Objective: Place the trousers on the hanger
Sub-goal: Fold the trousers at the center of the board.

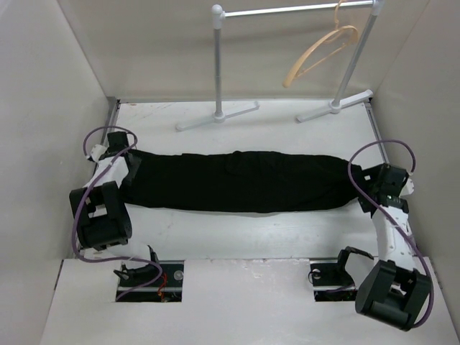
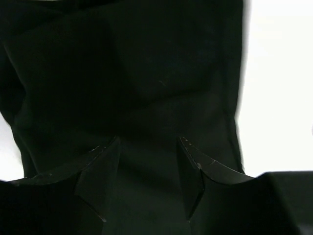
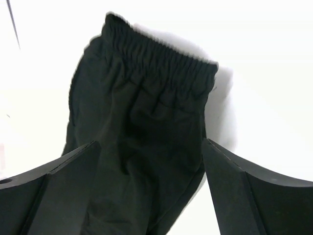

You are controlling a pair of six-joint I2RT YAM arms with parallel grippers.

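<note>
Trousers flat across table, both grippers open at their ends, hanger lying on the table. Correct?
No. The hanger hangs from the rail, not on the table; the top external view shows it. The trousers lie flat, left gripper and right gripper open at their ends.

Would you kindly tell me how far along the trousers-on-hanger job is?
Done: the trousers lie stretched flat across the table. In hand: the left gripper and right gripper sit open over opposite ends, nothing clamped yet. Remaining: gripping, lifting and draping them over the hanger, which hangs bare on the rail.
</note>
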